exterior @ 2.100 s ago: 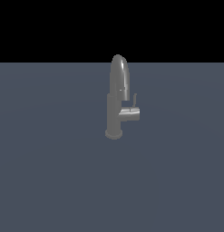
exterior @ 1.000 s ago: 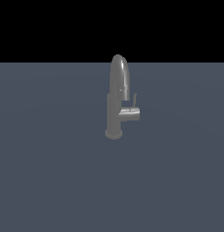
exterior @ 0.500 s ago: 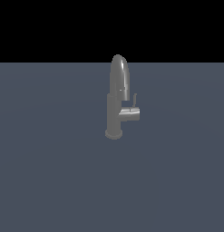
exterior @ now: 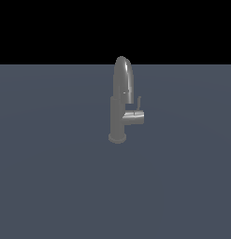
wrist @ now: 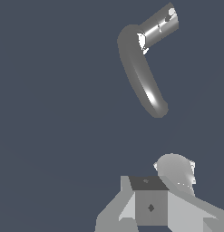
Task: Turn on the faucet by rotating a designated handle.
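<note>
Nothing moved since earlier frames. Faucet [exterior: 120, 109]: handle [exterior: 139, 103] upright, untouched; turning outstanding. Claw [wrist: 152, 206]: opening cannot be told, nothing visibly held.

Open surface [exterior: 51, 186] lies all round the faucet [exterior: 118, 116], whose arched spout [exterior: 123, 77] rises just beside the thin handle [exterior: 139, 103].
</note>
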`<state>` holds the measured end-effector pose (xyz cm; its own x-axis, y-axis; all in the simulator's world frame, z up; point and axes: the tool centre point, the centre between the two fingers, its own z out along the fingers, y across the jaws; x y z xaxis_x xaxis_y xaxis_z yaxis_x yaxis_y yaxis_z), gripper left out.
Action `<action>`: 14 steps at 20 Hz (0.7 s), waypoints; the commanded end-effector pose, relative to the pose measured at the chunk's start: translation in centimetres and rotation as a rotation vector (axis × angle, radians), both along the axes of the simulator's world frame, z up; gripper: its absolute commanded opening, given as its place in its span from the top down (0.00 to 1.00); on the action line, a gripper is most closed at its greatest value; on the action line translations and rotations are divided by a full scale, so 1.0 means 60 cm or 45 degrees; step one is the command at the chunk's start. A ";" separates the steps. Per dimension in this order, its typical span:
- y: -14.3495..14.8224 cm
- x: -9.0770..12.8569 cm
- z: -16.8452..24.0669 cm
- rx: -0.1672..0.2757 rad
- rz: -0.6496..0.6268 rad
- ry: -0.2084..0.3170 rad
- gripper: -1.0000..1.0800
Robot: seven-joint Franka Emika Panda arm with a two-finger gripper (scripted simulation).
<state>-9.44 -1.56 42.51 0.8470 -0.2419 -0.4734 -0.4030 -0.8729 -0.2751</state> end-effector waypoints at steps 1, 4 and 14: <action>-0.006 0.022 -0.012 0.042 -0.044 0.049 1.00; -0.014 0.047 -0.028 0.092 -0.097 0.108 1.00; -0.043 0.123 -0.094 0.267 -0.281 0.313 1.00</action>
